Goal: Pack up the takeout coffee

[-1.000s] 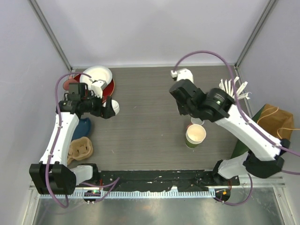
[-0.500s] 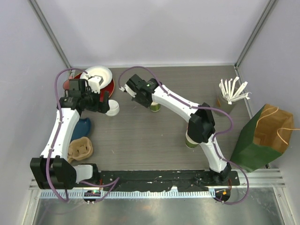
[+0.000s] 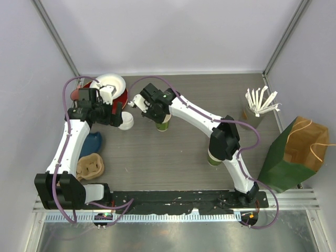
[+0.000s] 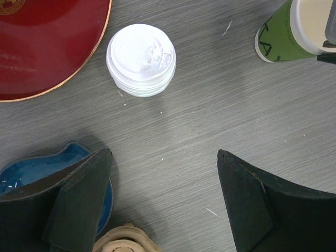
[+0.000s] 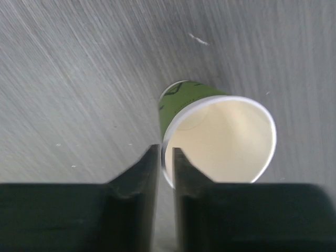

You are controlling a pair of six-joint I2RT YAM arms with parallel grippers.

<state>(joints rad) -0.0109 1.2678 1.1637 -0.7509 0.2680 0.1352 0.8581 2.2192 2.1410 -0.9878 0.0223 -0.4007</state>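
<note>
A green paper cup (image 5: 220, 136) with a cream inside and no lid stands on the table; it also shows in the top view (image 3: 163, 126) and the left wrist view (image 4: 283, 31). My right gripper (image 5: 166, 157) is slightly open around its rim, one finger inside and one outside, and shows at centre left in the top view (image 3: 160, 118). A stack of white lids (image 4: 140, 59) lies left of the cup (image 3: 126, 122). My left gripper (image 4: 164, 153) is open and empty, hovering just by the lids (image 3: 117, 116). A second green cup (image 3: 212, 159) stands partly hidden under the right arm.
A red plate (image 3: 122, 97) with a white bowl (image 3: 109, 84) sits at the back left. A blue dish (image 3: 93, 142) and a tan object (image 3: 89, 167) lie at the left. A brown paper bag (image 3: 296, 149) and a holder of white stirrers (image 3: 258, 102) stand at the right.
My right arm swung from the right side across to centre left, carrying one green cup, and now sets it a little nearer the lids. The left gripper stayed by the lids.
</note>
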